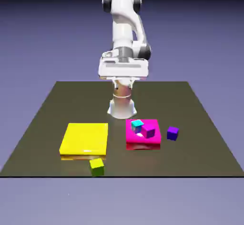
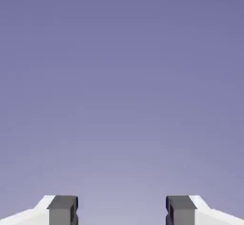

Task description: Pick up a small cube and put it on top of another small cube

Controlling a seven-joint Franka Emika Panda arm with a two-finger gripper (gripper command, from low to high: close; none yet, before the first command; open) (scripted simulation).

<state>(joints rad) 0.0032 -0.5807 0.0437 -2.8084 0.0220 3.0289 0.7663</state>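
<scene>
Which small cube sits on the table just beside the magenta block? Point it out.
The dark purple cube, right of that block in the exterior view; it alone is indigo.

In the exterior view, a plain blue-violet backdrop fills everything around the table. Its very top is nearly black; below that it turns a muted dusky violet, and under the table's near edge it grows paler and greyer. The dark olive-brown flat table has straight edges, its near one wider in the picture than its far one and marked by a thin black line. Its surface looks smooth and almost even in tone. In the hand view the same backdrop shows as a soft gradient, deeper violet at the top and lighter, greyer lavender toward the bottom middle.
</scene>
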